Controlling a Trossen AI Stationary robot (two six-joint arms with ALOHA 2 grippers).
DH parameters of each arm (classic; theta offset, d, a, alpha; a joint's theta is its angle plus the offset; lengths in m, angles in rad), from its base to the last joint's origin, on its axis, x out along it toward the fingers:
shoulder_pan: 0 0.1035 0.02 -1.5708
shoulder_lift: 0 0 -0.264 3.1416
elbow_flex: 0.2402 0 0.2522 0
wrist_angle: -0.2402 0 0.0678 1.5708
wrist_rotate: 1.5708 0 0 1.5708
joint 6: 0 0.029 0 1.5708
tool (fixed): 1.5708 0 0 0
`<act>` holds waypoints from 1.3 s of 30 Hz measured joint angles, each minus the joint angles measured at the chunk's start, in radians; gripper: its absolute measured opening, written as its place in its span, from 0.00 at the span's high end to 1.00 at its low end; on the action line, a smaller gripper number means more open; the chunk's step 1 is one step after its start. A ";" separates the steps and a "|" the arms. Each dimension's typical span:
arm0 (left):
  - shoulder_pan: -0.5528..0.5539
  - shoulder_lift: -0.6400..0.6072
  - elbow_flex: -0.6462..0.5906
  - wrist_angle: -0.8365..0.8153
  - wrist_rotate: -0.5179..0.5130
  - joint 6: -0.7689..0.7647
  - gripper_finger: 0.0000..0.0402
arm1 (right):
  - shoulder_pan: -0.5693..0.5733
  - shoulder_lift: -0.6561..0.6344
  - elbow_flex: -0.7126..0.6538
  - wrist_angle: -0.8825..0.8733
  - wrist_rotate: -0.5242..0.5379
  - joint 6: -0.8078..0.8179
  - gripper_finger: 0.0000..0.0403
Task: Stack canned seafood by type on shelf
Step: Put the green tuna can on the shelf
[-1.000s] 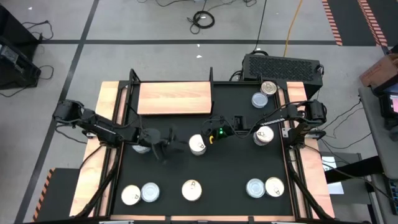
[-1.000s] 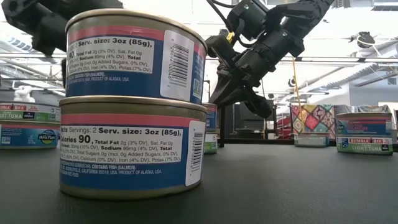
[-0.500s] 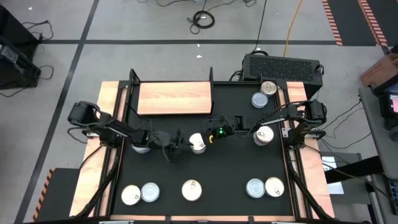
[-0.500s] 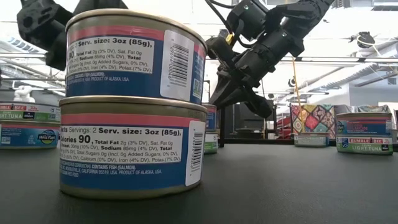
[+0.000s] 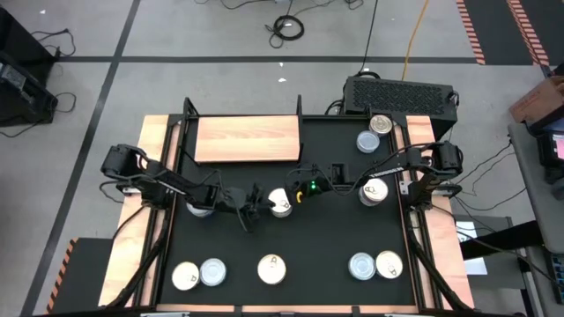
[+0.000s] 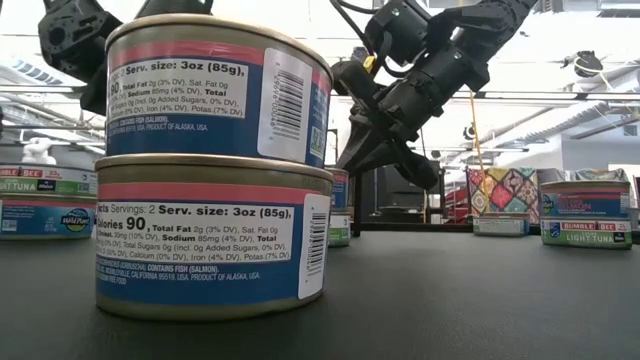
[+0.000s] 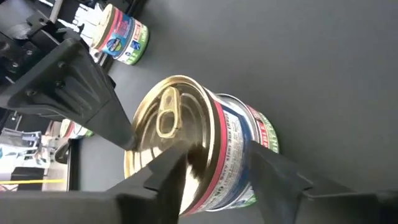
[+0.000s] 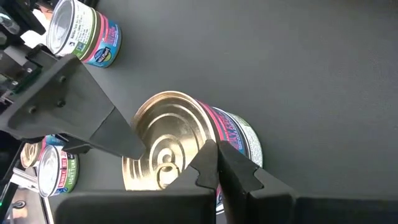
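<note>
Gold-topped round tin with pull tab [image 7: 186,149] sits mid-mat, between my left gripper [image 7: 211,180] fingers — jaws part-open, closing, not yet gripping. My right gripper [image 8: 217,168], shut, stays to its right. Next: clamp, lift, carry to light wooden shelf board [image 5: 247,139].

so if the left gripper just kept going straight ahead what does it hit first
Most likely the gold-topped can right ahead: the left gripper already has a finger on either side of it, jaws partly open. Depth is hard to judge.
</note>
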 joint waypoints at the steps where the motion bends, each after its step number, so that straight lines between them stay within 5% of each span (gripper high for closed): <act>1: 0.000 0.000 0.001 0.001 0.000 0.000 0.67 | 0.000 0.000 0.000 0.000 0.000 0.000 1.00; 9: -0.002 -0.002 0.003 0.016 -0.001 0.001 0.97 | -0.002 -0.003 0.004 0.016 0.012 -0.004 1.00; 39: -0.002 -0.061 0.031 -0.095 -0.172 0.053 0.99 | -0.016 0.001 0.036 0.067 0.036 -0.081 1.00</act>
